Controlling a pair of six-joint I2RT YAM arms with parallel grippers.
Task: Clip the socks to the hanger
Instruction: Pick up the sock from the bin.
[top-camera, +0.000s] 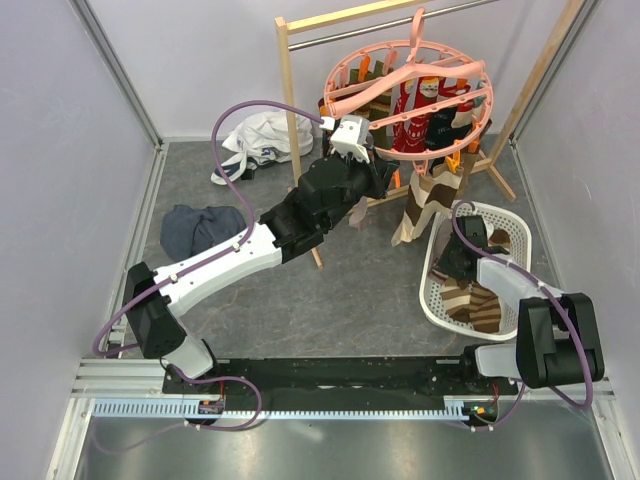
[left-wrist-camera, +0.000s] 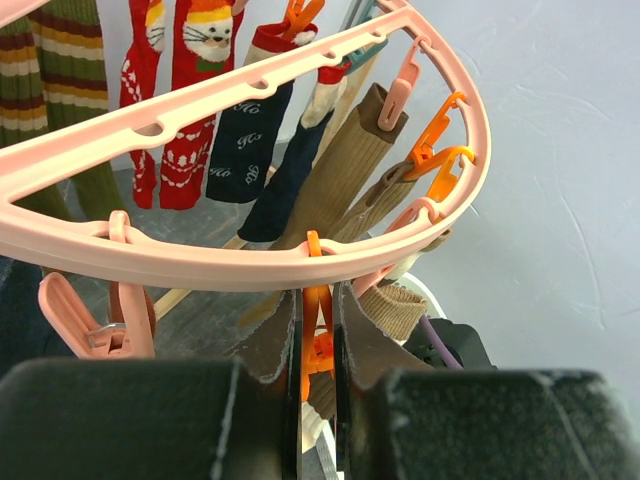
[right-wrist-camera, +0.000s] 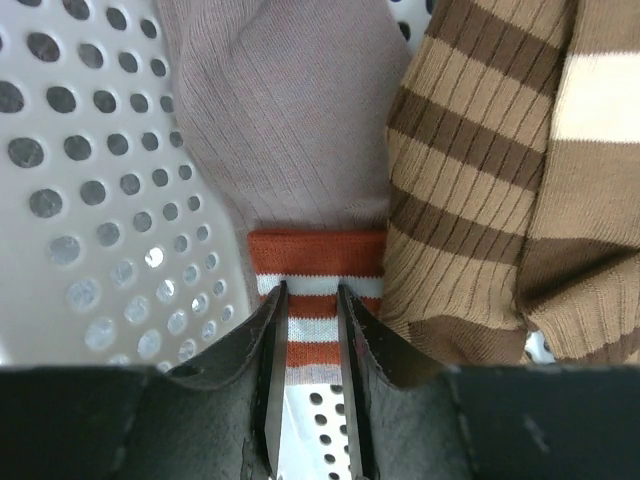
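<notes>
The left tool (left-wrist-camera: 316, 400), nearly closed, pinches an orange clip (left-wrist-camera: 313, 300) under the hanger (left-wrist-camera: 200, 265) just ahead; the right tool (right-wrist-camera: 307, 350) is closing on a striped sock (right-wrist-camera: 315, 255).

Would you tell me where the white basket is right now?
In the top view, the basket sits at right, just below the pink hanger, with the right tool inside it.

light: bright, even | shadows: soft | blur: near fingers, wrist views
</notes>
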